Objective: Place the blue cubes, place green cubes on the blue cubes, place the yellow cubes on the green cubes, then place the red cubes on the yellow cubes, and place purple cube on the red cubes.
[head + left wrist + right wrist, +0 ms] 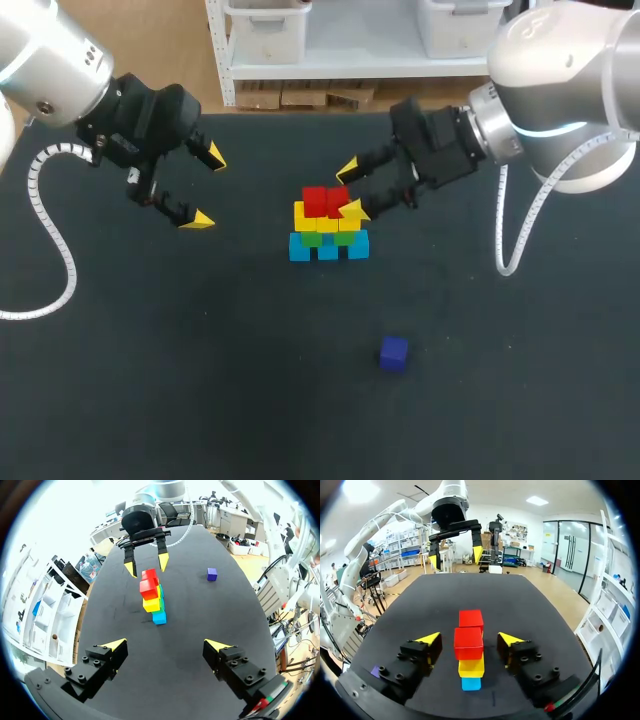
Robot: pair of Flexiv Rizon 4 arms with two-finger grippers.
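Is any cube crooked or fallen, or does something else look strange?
Nothing stands out. The stack stands in tidy layers with the red cubes on top. The purple cube lies apart on the table, simply not yet placed.

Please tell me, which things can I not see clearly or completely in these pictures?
Head view: the right tool covers the right end of the stack. Its yellow tip blends with the yellow cubes, so their number is unclear.
Right wrist view: the yellow cubes hide the green cubes. The tool itself cuts off the purple cube.
Left wrist view: the stack is seen end-on, so the cubes in each layer cannot be counted.
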